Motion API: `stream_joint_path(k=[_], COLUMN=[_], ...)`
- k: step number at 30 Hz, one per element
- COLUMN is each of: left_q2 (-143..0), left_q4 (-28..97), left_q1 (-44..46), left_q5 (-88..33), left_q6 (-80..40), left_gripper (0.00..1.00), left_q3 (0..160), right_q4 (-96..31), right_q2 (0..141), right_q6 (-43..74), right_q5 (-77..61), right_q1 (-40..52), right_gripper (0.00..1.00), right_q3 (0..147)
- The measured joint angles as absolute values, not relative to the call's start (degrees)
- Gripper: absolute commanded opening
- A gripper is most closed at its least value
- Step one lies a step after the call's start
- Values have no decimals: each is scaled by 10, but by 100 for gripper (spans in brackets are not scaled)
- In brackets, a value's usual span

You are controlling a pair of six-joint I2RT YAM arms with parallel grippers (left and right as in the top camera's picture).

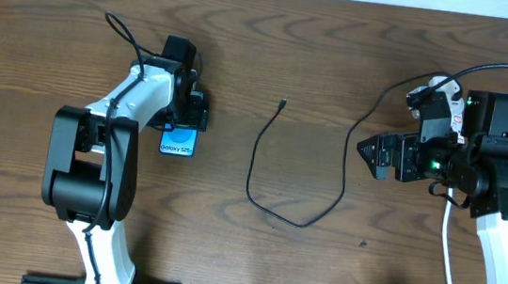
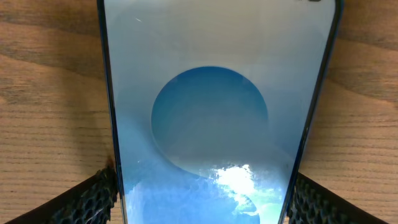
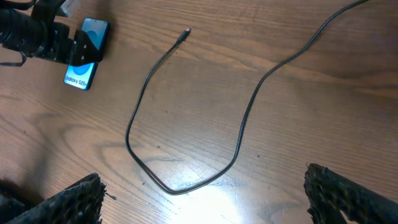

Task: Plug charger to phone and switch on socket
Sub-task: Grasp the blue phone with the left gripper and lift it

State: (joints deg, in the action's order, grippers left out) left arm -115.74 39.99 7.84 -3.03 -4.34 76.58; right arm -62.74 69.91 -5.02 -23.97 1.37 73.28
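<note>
I have the left gripper [image 2: 202,200] closing around the phone [image 2: 211,124]; the right gripper [image 3: 205,200] is spread wide and holds nothing.

In my left wrist view, the mesh pads [image 2: 96,194] sit beside both long edges of the phone, whose blue screen faces up and shows a round shape. From overhead, the left gripper [image 1: 189,113] covers the phone's far end, and the phone [image 1: 178,142] lies flat on the left of the table [image 1: 275,31]. The right gripper [image 1: 364,152] points left from the right side. Below it the charger [image 3: 134,124] loops loosely over bare wood. The charger's small tip [image 1: 282,102] lies right of the phone and well apart from it.
</note>
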Motion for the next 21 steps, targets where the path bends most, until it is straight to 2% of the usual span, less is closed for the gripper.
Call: stream_joint_path(k=[11, 14, 21], left_q2=[-1162, -1163, -1163], left_q4=[400, 399, 396], left_q1=[80, 82, 85], left_q5=[-31, -31, -31], left_q6=[-45, -45, -47], left_gripper=[85, 77, 73], left_q3=[768, 768, 769], right_q4=[-627, -627, -624], right_q2=[699, 699, 699], right_q6=[-50, -50, -50], right_q5=[-240, -240, -240], right_q1=[14, 14, 14], right_gripper=[99, 99, 99], right_q3=[733, 733, 733])
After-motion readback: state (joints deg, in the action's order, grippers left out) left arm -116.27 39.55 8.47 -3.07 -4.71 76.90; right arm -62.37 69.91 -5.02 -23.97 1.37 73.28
